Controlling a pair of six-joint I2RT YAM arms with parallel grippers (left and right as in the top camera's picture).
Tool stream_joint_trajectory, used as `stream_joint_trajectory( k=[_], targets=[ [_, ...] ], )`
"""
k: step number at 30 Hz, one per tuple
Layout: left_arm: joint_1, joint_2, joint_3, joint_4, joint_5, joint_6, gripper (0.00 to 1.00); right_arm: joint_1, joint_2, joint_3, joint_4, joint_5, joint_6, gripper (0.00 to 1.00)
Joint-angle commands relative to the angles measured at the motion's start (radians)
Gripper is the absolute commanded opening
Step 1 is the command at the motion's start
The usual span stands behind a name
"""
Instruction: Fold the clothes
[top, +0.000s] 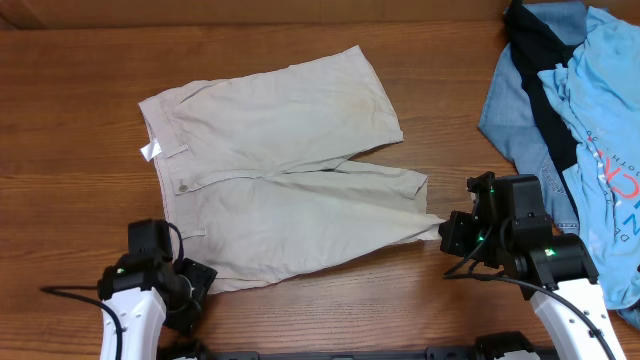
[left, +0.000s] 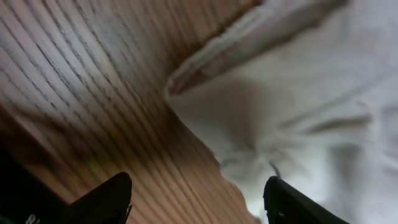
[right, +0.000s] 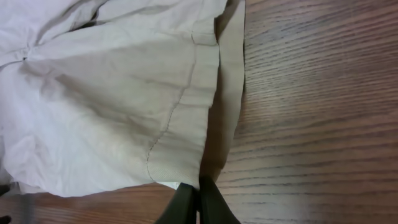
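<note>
On my overhead feed both arms look alike. The left arm (top: 135, 318) and the right arm (top: 568, 312) each have a glossy white link shell at the near end, topped by boxy black wrist housings with small green lights glowing, and a thin black cable (top: 70, 292) trails off the left one. In the wrist views the left tool (left: 196, 204) shows two dark, blunt finger ends, and the right tool (right: 199, 202) shows two slim black fingers tapering to points.
</note>
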Motion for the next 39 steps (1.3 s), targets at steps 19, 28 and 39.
stream_joint_trajectory(
  k=[19, 28, 39],
  targets=[
    [0.007, -0.008, -0.124, 0.2, -0.16, -0.066, 0.71, -0.003, 0.045, 0.034, -0.001, 0.022, -0.006, 0.04],
    [0.007, -0.008, -0.135, 0.254, -0.151, -0.031, 0.12, -0.003, 0.045, 0.034, -0.001, 0.022, -0.005, 0.04],
    [0.007, -0.052, 0.081, 0.011, -0.166, 0.082, 0.04, -0.003, 0.023, 0.034, -0.018, 0.021, -0.002, 0.04]
  ],
)
